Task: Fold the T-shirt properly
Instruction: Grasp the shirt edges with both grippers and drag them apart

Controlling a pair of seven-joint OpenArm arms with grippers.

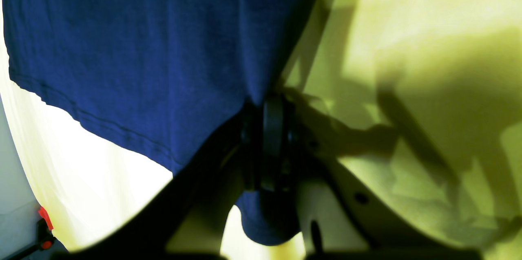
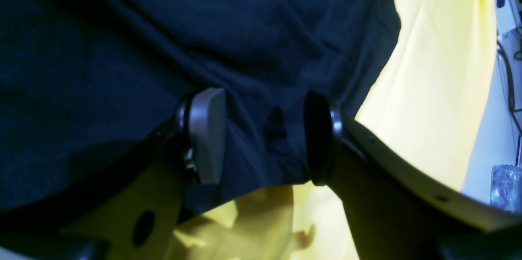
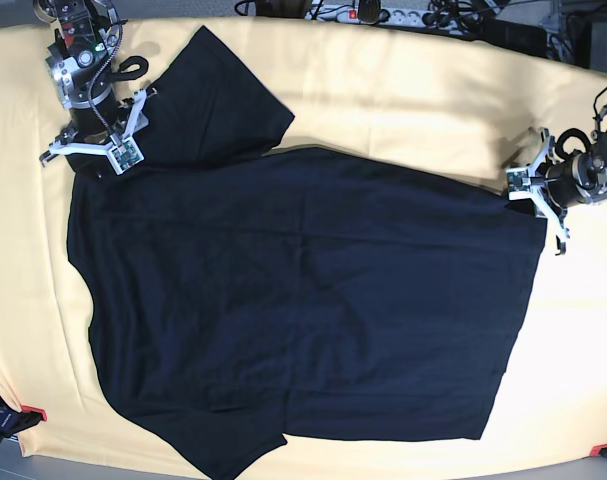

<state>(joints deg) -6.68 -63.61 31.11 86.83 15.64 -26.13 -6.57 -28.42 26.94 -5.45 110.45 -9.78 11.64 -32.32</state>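
Risk sits first at the left of the base view, where the right gripper (image 3: 91,150) hovers at the shoulder of the T-shirt (image 3: 303,300). Its jaws stand apart in the right wrist view, one pad (image 2: 206,133) on each side of a small raised pucker of dark cloth (image 2: 275,125), and neither pad pinches it, so the gripper has hold of nothing. If that arm lifts or swings away carelessly, a pad could snag the pucker and drag the shoulder out of line, spoiling the flat lay.

The T-shirt lies spread across the yellow tabletop (image 3: 403,90), mostly flat, with one sleeve (image 3: 223,95) pointing toward the far edge and the other (image 3: 233,455) near the front edge. Faint creases run through the middle; a fold made over them would probably come out lopsided.

On the right, the left gripper (image 3: 535,190) is closed tight on the hem corner, and the left wrist view shows a tuck of cloth (image 1: 265,219) bunched through its jaws. With only this one corner gripped, any pull now would likely skew the whole garment or slide it along the tabletop rather than fold it, and the thin pinch could slip free partway.
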